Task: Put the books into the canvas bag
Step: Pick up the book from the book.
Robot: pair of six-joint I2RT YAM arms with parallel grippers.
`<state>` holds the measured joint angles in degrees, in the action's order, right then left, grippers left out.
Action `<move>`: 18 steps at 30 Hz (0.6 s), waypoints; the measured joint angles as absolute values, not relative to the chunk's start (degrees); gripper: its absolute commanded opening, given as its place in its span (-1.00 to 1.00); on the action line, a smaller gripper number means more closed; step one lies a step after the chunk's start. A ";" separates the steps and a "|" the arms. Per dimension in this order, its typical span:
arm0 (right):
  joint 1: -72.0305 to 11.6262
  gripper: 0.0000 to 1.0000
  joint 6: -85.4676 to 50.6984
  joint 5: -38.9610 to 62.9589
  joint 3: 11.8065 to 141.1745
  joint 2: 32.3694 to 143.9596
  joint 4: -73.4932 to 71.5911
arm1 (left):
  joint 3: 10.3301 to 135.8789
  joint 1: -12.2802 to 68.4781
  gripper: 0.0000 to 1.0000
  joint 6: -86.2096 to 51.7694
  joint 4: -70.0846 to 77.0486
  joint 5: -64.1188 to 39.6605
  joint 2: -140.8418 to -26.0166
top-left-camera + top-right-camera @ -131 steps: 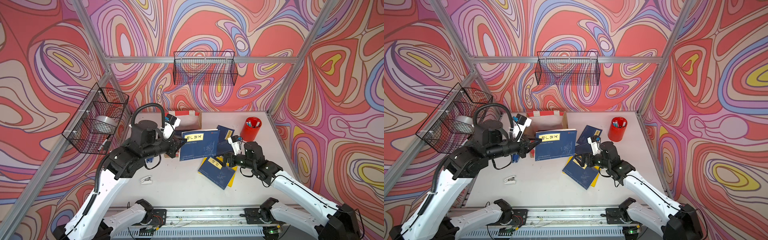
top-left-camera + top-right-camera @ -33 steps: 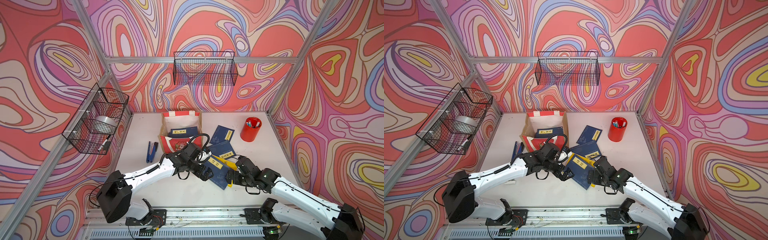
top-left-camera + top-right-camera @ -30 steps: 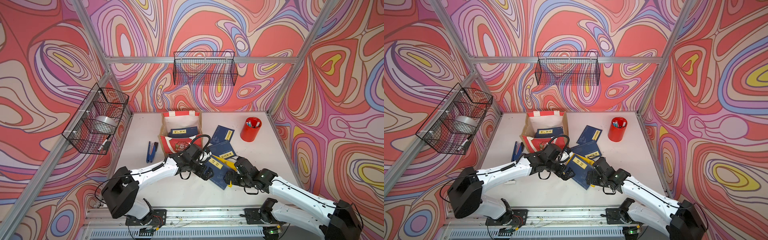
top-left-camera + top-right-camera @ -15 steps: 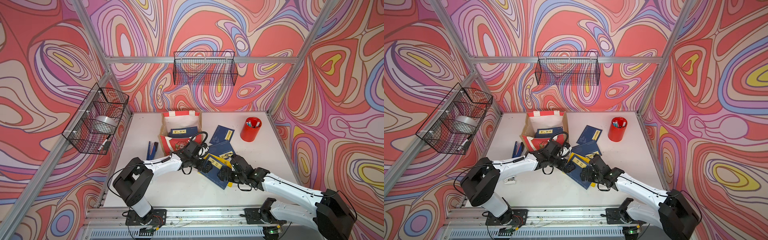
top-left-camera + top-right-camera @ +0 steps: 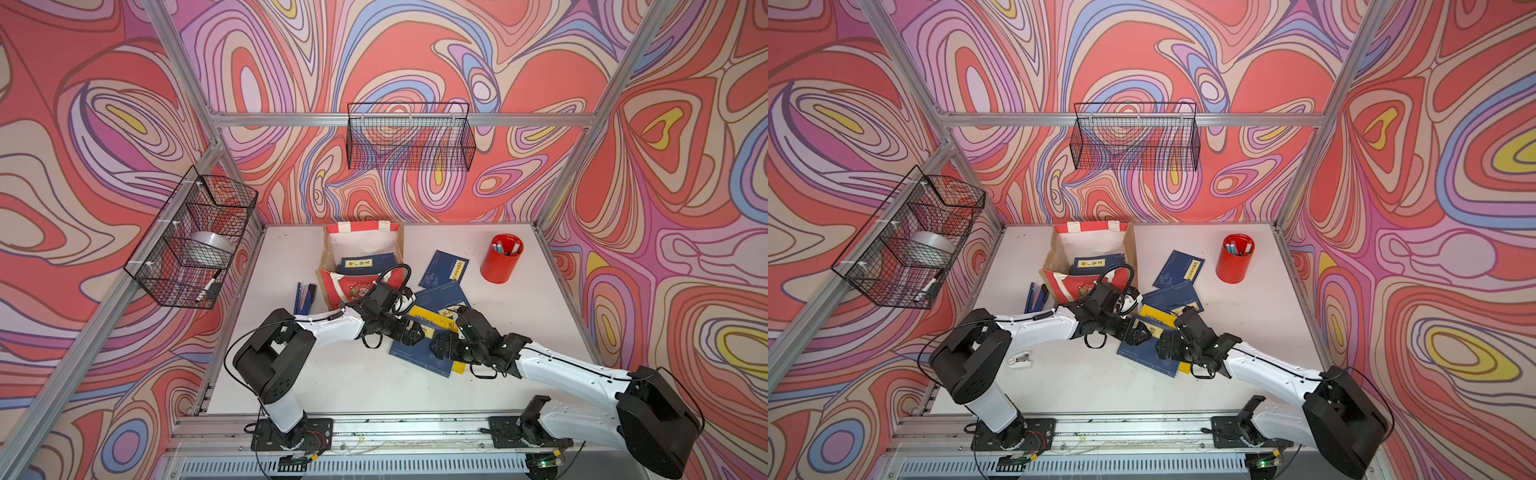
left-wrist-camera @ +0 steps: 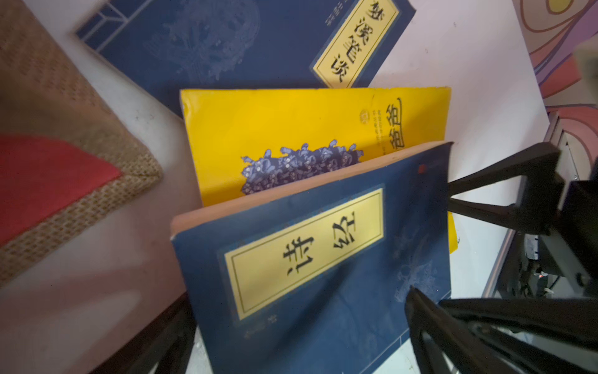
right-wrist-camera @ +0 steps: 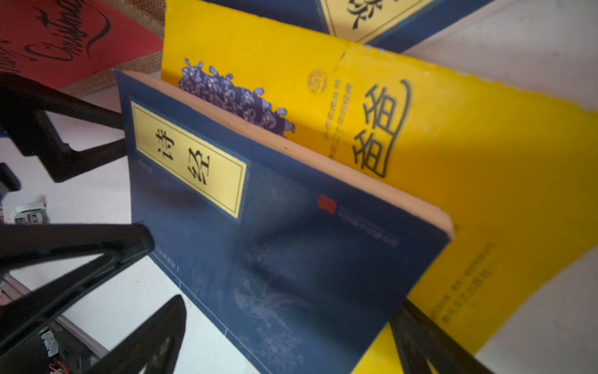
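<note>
One left gripper (image 5: 410, 333): jaws spread fully wide, clamped on nothing, set low at the left end of the top navy book (image 5: 417, 356). One right gripper (image 5: 439, 348): jaws equally wide, nothing held, facing the left gripper across the same book. In each wrist view that book lay between the viewing gripper's own fingers (image 6: 430, 323). Whether they touched the cover could not be told.

Books, five counted:
- Top navy book, one, with a yellow title label, lying aslant on the yellow-covered book (image 5: 428, 318).
- Yellow-covered book, one, resting partly on the second navy book (image 5: 440, 296).
- Second navy book, one, flat on the table (image 5: 353, 382), just right of the canvas bag (image 5: 361, 227).
- Third navy book (image 5: 442, 270), one, flat on the table just behind the second, between the bag and the red pen cup (image 5: 500, 259).
- Fourth navy book (image 5: 365, 264), one, inside the bag with its label up.

Canvas bag, one: it stood open at the back of the table, with its red front panel sagging towards the grippers.

Other items:
- Red pen cup, one, holding pens, at the back right.
- Blue object (image 5: 303, 297), one, just left of the bag.
- Small white object (image 5: 1019, 359), one, on the table near the left arm.
- Wire baskets, two: one on the back wall (image 5: 409, 137), and one on the left wall (image 5: 195, 237) holding one tape roll (image 5: 208, 249) and one marker (image 5: 205, 291).
</note>
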<state>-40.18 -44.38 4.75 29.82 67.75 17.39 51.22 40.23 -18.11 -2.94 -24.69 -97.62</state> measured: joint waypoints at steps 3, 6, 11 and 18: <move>-40.18 0.97 -44.16 4.91 29.82 67.75 17.41 | 49.71 39.88 0.90 -18.55 -1.58 -25.26 -97.93; -40.18 0.97 -44.03 5.30 29.54 67.75 16.93 | 47.99 39.24 0.73 -19.33 1.56 -26.61 -97.80; -40.18 0.97 -44.01 5.80 29.26 68.16 15.42 | 44.01 37.71 0.10 -21.69 5.74 -30.30 -96.82; -40.16 0.97 -44.03 5.82 29.23 68.62 14.61 | 40.97 36.05 -0.54 -24.08 6.74 -31.68 -95.55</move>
